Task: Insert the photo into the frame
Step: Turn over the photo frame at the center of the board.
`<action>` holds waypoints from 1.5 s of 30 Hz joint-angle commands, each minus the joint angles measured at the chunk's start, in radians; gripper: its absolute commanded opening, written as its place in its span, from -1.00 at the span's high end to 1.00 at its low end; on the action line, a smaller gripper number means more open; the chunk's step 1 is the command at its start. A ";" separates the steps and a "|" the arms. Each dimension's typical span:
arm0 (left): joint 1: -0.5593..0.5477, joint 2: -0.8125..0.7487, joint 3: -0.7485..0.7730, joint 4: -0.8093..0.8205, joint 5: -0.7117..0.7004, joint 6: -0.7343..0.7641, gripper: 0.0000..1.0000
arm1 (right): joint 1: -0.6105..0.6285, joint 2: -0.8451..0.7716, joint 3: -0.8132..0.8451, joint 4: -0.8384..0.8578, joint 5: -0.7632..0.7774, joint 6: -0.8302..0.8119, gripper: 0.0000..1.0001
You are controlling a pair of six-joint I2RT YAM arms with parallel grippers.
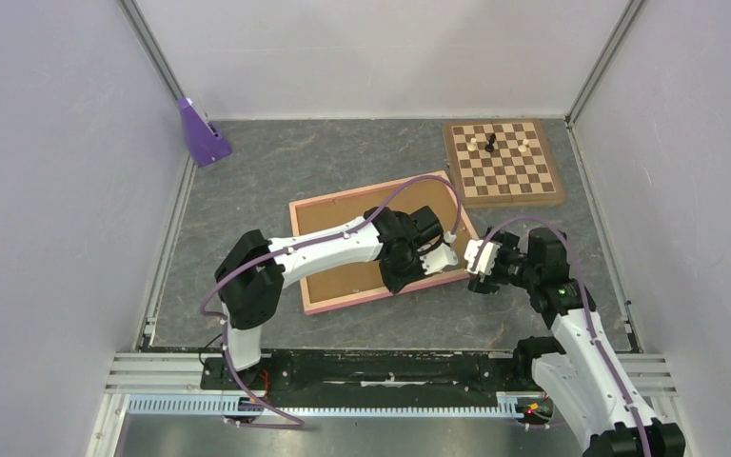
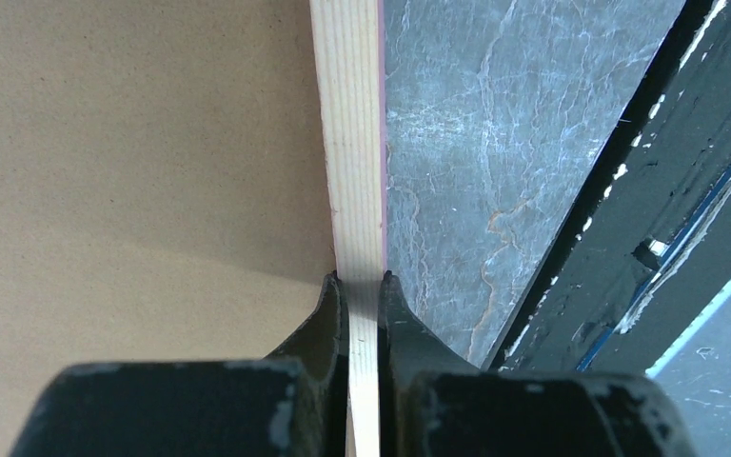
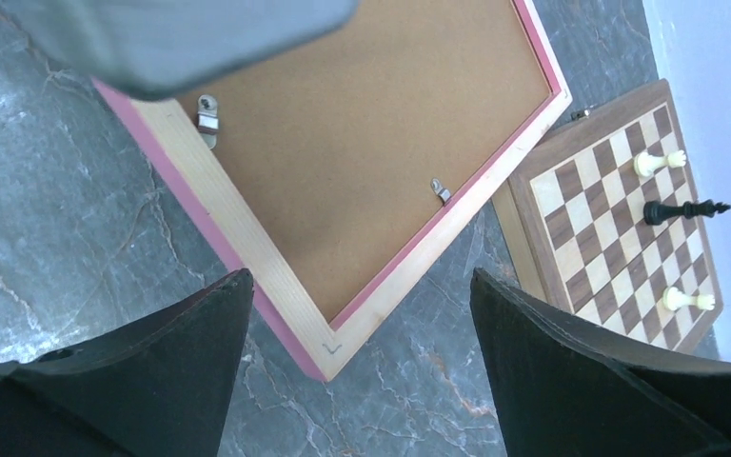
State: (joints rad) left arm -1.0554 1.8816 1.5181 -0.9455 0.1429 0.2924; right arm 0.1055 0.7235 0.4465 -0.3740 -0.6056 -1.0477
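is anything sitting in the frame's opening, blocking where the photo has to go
Yes: the brown backing board fills the back of the frame, with two small metal clips on it near the rim. The photo itself is not in view.

This is a robotics lab test cell. Plain pale wall panels [image 1: 48, 190] held in aluminium posts [image 1: 157, 57] box in a grey marbled table [image 1: 343, 152], and a slotted metal rail [image 1: 343, 405] runs along its near edge. A white-and-black left arm [image 1: 324, 249] and right arm [image 1: 585, 338] are bolted there side by side, trailing purple cables [image 1: 409, 183]. The few loose things suit a bench trial more than a home: a frame [image 1: 343, 301] lying back-up, a chessboard [image 1: 503, 164] with three pieces, and a purple plastic stand [image 1: 200, 133] in the far corner.
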 commanded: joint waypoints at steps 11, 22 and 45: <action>0.009 -0.024 0.062 -0.018 0.081 0.020 0.95 | 0.065 -0.084 -0.042 -0.054 0.052 -0.154 -0.68; 0.010 -0.029 0.081 -0.042 0.122 0.020 0.95 | 0.129 -0.095 -0.146 0.137 0.201 -0.191 -0.65; 0.011 0.003 0.128 -0.098 0.198 0.030 0.96 | 0.210 -0.070 -0.310 0.477 0.263 -0.191 -0.04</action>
State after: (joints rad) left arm -1.0389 1.8893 1.5948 -1.0428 0.2440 0.2924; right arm 0.3042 0.6464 0.1429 0.0116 -0.3588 -1.2297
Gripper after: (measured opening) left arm 0.094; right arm 0.582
